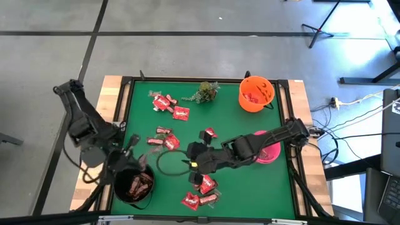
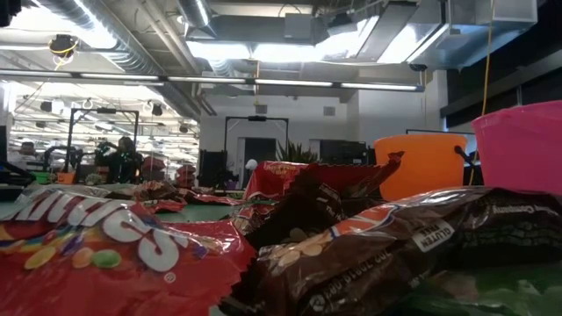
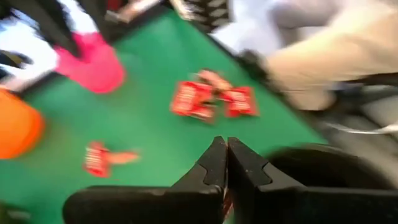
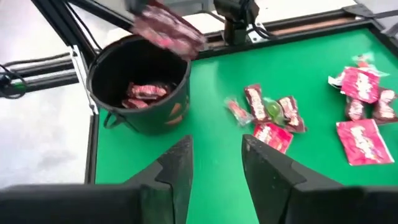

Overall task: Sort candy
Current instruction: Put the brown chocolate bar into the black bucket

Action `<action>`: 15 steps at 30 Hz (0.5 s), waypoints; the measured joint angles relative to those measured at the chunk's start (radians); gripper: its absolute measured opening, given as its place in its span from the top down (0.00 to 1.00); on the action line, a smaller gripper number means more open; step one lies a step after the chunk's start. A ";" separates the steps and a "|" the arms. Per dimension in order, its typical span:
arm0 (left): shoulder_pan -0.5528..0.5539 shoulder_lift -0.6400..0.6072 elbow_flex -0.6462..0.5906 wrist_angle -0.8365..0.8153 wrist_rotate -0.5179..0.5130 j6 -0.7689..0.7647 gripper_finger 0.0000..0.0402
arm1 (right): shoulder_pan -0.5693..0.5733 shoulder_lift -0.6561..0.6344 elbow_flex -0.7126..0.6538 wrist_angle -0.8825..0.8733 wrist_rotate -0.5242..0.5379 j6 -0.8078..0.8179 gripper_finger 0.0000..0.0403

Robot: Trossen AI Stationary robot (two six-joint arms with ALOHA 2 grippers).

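Observation:
Candy lies scattered on the green table: red packets at the far left (image 1: 172,107), a cluster at mid-left (image 1: 164,139), more near the front edge (image 1: 201,194). A black bowl (image 1: 133,187) at the near left holds several bars (image 4: 148,91). One dark red bar (image 4: 168,30) shows blurred in the air over that bowl's rim, held in my left gripper's fingers. My left gripper (image 3: 225,163) is shut, raised just beyond the bowl. My right gripper (image 4: 214,165) is open and holds nothing, raised above mid-table and facing the bowl.
An orange bowl (image 1: 256,94) with red candy stands at the far right, and a pink bowl (image 1: 270,150) sits under my right arm. A green sprig (image 1: 206,92) lies at the far middle. In the low view, packets (image 2: 105,246) fill the foreground.

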State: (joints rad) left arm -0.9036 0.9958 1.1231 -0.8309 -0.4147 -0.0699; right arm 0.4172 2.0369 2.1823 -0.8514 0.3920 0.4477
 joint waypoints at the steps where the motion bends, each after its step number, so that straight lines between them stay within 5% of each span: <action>1: -0.017 0.000 0.004 -0.018 0.036 -0.047 1.00 | 0.007 0.000 0.002 -0.003 0.013 0.000 0.67; 5: -0.067 0.002 0.004 -0.037 0.165 -0.225 1.00 | 0.025 0.000 0.002 -0.042 0.042 0.002 0.68; 10: -0.084 0.007 0.003 -0.067 0.163 -0.358 0.99 | 0.023 0.000 0.002 -0.062 0.052 0.031 0.68; 15: -0.084 0.007 0.003 -0.102 0.160 -0.374 0.87 | 0.022 0.000 0.002 -0.067 0.043 0.031 0.68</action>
State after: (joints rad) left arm -0.9878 1.0027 1.1263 -0.9333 -0.2549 -0.4439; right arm 0.4392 2.0373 2.1845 -0.9180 0.4352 0.4789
